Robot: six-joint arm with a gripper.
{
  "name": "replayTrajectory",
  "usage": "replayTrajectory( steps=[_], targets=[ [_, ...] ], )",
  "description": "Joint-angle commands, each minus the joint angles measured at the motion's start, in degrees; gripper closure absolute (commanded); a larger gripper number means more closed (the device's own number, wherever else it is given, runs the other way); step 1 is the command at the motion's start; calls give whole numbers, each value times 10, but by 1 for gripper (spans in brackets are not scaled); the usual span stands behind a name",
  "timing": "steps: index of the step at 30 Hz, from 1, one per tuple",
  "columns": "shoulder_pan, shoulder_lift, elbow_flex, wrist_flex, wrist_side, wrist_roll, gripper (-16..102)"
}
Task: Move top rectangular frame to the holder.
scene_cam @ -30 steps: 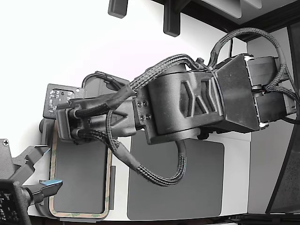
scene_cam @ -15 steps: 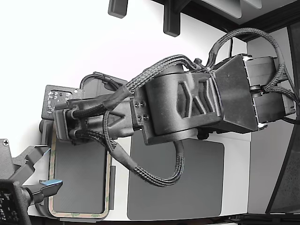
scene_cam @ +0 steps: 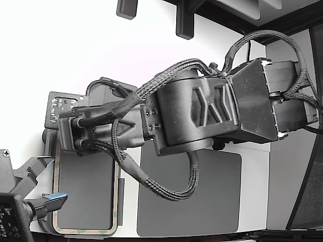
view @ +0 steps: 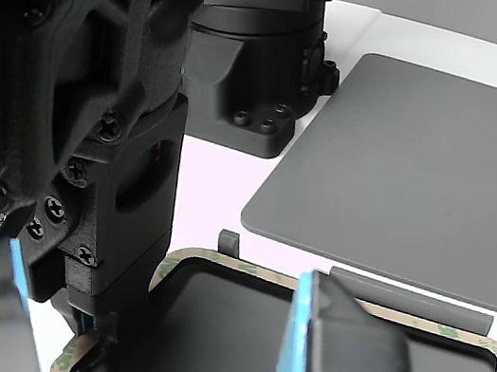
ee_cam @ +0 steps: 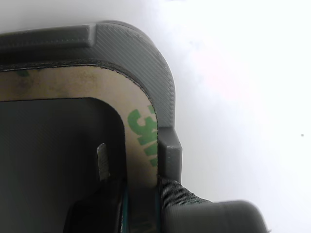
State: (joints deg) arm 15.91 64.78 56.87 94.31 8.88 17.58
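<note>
The top rectangular frame (scene_cam: 83, 232), a beige ring with green print, lies flat at the exterior view's lower left. Its corner fills the wrist view (ee_cam: 141, 126), seated inside the dark grey holder (ee_cam: 146, 53), whose raised tabs stand along its edge (view: 230, 241). My gripper (ee_cam: 143, 204) straddles the frame's strip near that corner. One finger is inside the ring and the other is over the holder's wall, both pressed against the strip. In the other view it (view: 93, 356) sits low on the frame's near corner. In the exterior view my wrist hides the fingertips.
A large dark grey mat (scene_cam: 202, 196) lies on the white table beside the holder, also in the other view (view: 425, 169). A second arm's gripper with blue pads (scene_cam: 53, 197) hovers over the frame's near side (view: 315, 352). An arm base (view: 249, 71) stands behind.
My arm and wrist have shifted slightly towards the exterior view's left. The frame has shifted by about the same small amount. The second arm has not moved.
</note>
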Motion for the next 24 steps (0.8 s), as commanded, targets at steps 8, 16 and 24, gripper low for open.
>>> replayTrajectory(
  steps=[8, 16, 24],
  targets=[
    [-5, 14, -17, 5, 1, -3, 88],
    [-3, 14, -20, 5, 0, -4, 67],
    [-1, 14, -20, 5, -2, -11, 61]
  ],
)
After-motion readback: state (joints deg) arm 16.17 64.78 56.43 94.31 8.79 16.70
